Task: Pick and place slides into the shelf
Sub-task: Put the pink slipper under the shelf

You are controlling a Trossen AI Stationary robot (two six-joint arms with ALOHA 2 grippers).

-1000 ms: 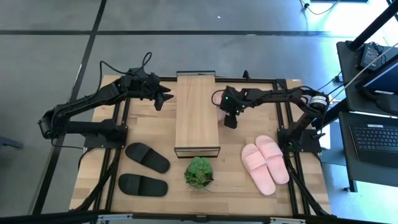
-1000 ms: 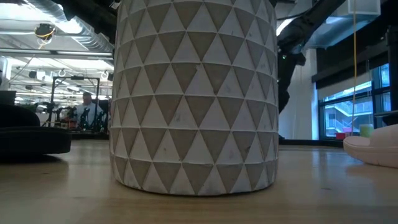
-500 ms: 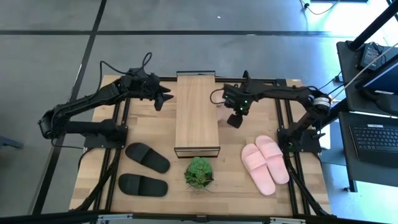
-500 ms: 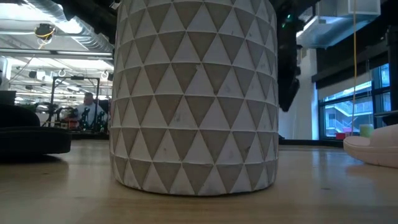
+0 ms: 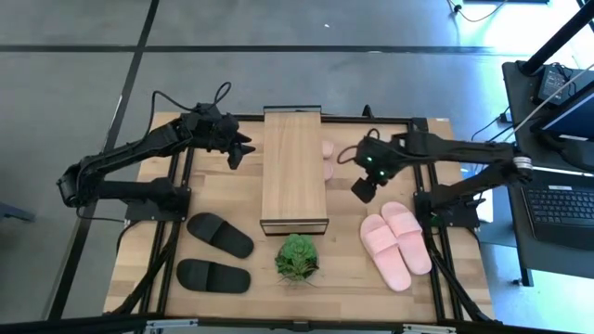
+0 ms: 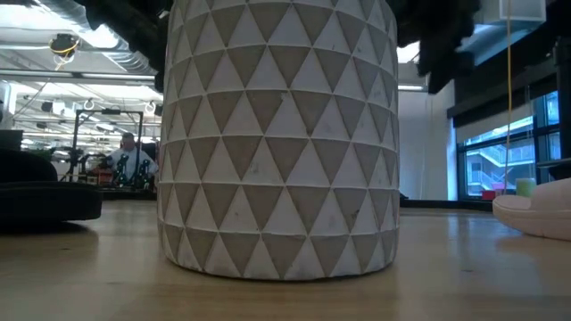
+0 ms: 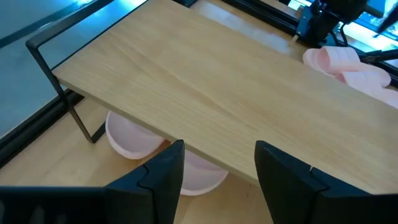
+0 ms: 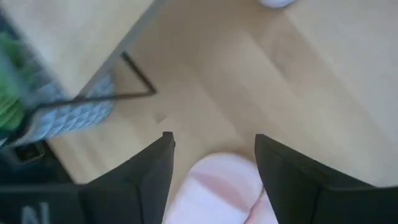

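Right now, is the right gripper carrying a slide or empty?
Empty. The right gripper hovers with its fingers spread, nothing between them, just short of the pink slides lying flat on the table.

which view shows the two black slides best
The high view: both black slides lie whole on the table's left near side, ahead of the left arm. The low view catches only a dark edge of one at its left border. Neither wrist view shows them.
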